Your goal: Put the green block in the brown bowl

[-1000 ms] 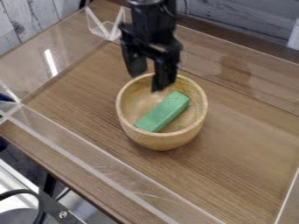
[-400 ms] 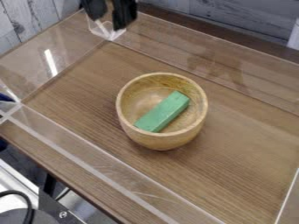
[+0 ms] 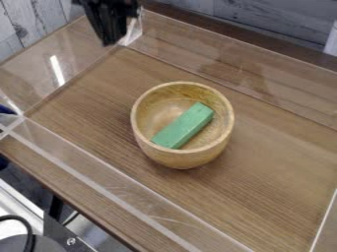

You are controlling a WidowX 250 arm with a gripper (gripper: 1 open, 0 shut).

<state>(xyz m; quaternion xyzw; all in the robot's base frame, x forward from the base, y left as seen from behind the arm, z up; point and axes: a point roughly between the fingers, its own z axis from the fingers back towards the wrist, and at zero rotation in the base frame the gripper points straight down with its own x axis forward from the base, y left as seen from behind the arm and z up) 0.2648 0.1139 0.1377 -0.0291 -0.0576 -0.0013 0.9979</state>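
A green block [image 3: 183,126] lies slantwise inside a brown bowl [image 3: 148,136] at the middle of a wooden tabletop [image 3: 263,167] ringed by clear walls [image 3: 79,182], well apart from the dark gripper [image 3: 108,35], empty with jaws drawn narrow, at the far left edge.

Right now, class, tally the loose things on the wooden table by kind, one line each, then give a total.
Round light tan wooden bowl: 1
Flat bright green rectangular block, lying inside the bowl: 1
Total: 2
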